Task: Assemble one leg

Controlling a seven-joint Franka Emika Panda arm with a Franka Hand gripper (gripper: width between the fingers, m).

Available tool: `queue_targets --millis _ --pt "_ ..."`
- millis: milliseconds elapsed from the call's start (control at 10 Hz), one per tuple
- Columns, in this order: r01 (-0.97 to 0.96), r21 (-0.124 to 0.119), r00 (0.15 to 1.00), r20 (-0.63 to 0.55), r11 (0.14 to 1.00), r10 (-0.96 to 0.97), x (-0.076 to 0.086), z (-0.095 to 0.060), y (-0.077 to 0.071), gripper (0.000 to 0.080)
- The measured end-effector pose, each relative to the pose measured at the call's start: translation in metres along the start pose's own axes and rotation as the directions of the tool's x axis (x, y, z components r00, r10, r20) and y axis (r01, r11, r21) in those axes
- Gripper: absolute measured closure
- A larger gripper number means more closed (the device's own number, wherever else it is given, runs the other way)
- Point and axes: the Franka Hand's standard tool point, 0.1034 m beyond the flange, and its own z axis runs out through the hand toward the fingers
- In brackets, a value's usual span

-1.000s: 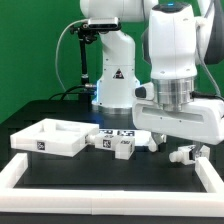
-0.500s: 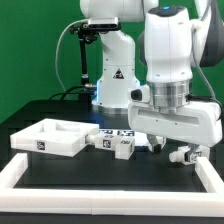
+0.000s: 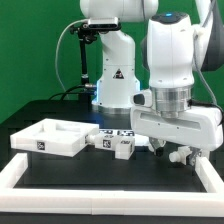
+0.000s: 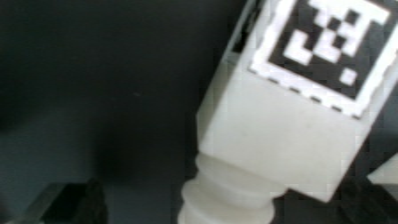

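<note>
Left: A large white tray-like piece (image 3: 55, 138) lay by the left edge of the black desk (image 3: 100, 172), untouched.
Middle: Spare tagged white blocks (image 3: 122, 147) sat just beside the tray, toward the desk's centre.
Right: The robot's pincer (image 3: 168, 146) hung low over the desk's right side, jaws spread most of the way and holding nothing.
The leg: The leg (image 4: 294, 115) appeared to lie on the desk directly beneath the pincer with its marker tag (image 4: 329, 45) facing up. In the wrist view its body filled the gap between the dark fingertips (image 4: 68, 200), and no contact was visible.
Step in hand: Judged to be the approach for the first pick, with the leg lined up but not yet gripped.
Next move: Likely closing at this height, with the fingers centred across the leg's flat sides. An off-centre close could nudge the leg askew.
</note>
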Motion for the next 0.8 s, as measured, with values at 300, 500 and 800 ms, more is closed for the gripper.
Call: queue_targets --millis 300,500,800 --pt "0.007 0.001 1.0 -0.001 1.0 -0.007 0.0001 0.0 -0.0001 0.0278" --pt "0.008 0.001 1.0 -0.001 1.0 -0.008 0.0002 -0.0001 -0.0002 0.0574" --pt "0.009 0.003 1.0 -0.003 1.0 -0.009 0.0007 -0.0007 -0.0009 0.0574"
